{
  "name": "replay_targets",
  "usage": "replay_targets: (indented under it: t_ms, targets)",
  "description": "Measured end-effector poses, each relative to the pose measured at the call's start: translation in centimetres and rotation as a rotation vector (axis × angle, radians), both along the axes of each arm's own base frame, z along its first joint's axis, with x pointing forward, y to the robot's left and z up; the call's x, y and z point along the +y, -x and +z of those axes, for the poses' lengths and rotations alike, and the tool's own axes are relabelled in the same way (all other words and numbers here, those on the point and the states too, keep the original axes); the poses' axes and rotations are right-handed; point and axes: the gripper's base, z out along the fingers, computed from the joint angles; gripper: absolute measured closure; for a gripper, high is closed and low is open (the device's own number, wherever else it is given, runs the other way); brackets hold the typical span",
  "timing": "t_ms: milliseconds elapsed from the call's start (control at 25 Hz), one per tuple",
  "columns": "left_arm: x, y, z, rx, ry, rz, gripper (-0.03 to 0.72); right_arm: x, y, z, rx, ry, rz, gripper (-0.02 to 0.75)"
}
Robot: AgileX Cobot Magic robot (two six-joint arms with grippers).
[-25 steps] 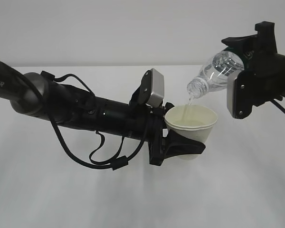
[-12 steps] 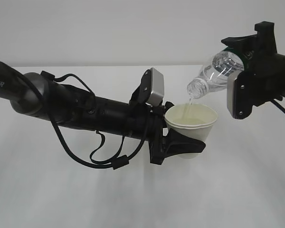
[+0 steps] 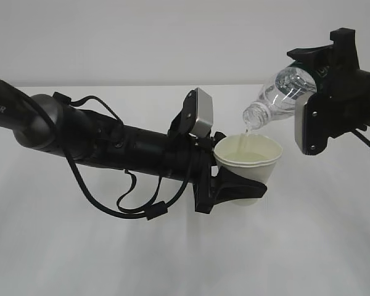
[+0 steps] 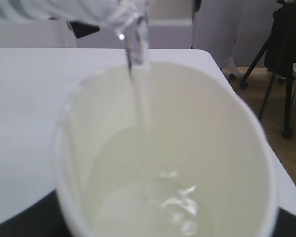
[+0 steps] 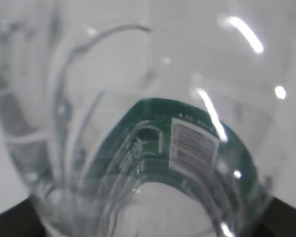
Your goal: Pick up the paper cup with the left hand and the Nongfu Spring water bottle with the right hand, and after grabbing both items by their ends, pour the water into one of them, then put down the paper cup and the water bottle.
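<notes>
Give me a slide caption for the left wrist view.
Thin stream of water falling from the tilted bottle mouth into the partly filled paper cup.

Lab-like room: bare white table [image 3: 172,259], plain wall [image 3: 142,37], tripod [image 4: 281,89] on floor.

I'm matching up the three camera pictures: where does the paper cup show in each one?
Exterior view: the paper cup is right of centre, clamped in the left hand.
Left wrist view: the cup fills the frame, seen from above.
Right wrist view: not in it; only the Nongfu Spring water bottle shows.
Shared landmark: that bottle, mouth above the cup, top left in the left wrist view.
</notes>
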Motion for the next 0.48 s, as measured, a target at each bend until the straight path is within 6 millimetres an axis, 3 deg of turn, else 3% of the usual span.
replay_targets:
  t_ms: [480]
  targets:
    - [0.02,-0.07,-0.08,-0.002,-0.009,0.008,0.253,0.01,0.00,0.02,-0.003,0.003,0.002,0.237]
